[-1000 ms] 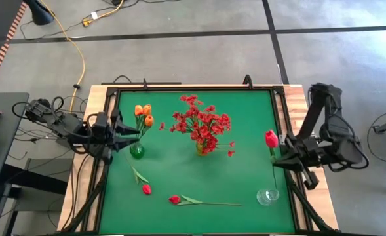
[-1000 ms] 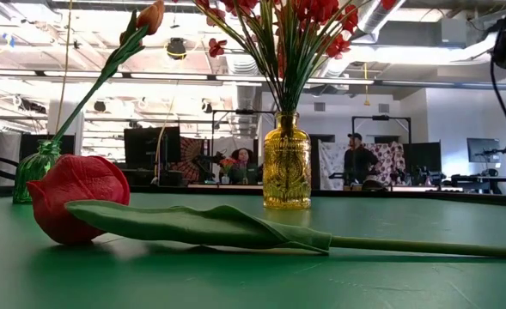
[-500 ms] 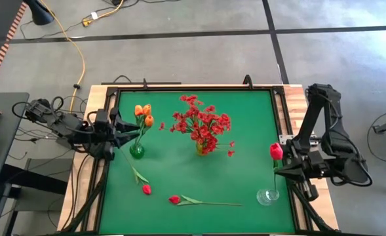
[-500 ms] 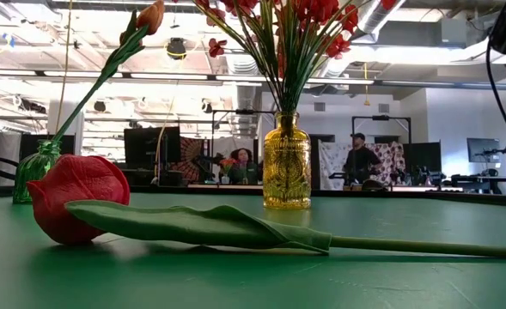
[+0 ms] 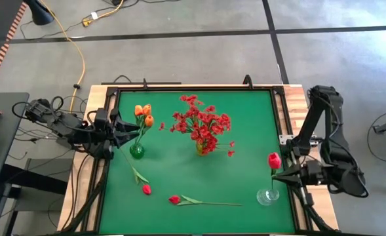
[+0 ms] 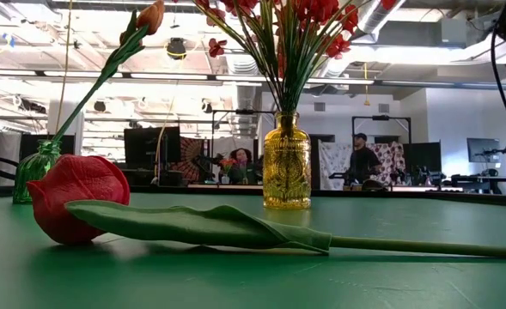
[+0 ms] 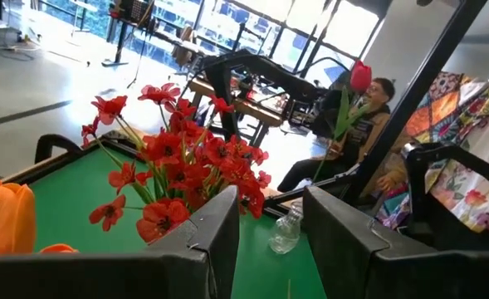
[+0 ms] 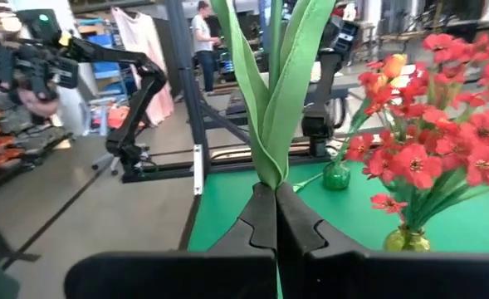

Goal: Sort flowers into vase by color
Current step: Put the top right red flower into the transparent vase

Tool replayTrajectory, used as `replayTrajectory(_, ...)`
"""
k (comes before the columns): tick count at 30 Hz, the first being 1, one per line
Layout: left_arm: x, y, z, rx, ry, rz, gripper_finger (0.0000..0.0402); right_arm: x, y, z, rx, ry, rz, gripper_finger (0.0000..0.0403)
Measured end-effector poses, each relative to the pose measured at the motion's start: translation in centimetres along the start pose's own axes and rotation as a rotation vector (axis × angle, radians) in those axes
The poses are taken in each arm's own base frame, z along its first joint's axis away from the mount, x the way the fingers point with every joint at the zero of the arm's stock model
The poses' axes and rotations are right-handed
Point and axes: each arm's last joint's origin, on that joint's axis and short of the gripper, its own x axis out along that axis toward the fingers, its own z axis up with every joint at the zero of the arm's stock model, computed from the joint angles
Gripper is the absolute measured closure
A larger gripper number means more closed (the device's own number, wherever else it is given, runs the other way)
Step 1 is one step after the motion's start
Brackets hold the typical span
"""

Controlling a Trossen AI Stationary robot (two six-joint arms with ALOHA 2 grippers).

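Bright even daylight, window glare behind, soft shadows, blurred foreground

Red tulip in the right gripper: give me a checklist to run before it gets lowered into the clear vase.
1. Grip: right gripper is shut on the stem of the red tulip-like flower: ok.
2. Stem upright: it rises straight from the gripper, with its green leaves: ok.
3. Target: small clear glass vase stands upright at the table's near right corner, with no other flower in it: ok.
4. Stem end inside the vase mouth: cannot tell.
5. Left gripper out of the way: it sits by the green glass vase with the orange tulips, far across the table: ok.
6. Sorting finished: two red flowers lie on the green mat: not ok.
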Motion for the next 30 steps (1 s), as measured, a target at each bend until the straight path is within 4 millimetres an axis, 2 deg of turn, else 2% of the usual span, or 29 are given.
replayTrajectory(12,0.0,0.0,0.0,0.000,0.000,0.000,0.0278,-1.1,-0.1,-3.7,0.082,-0.034,-0.041,0.0387)
replayTrajectory(24,0.0,0.0,0.0,-0.026,0.000,0.000,0.0278,-1.2,-0.6,-6.5,0.014,-0.027,-0.044,0.0386)
replayTrajectory(30,0.0,0.0,0.0,-0.035,0.000,0.000,0.0278,-1.2,-0.7,-7.0,0.036,0.021,0.005,0.0363)
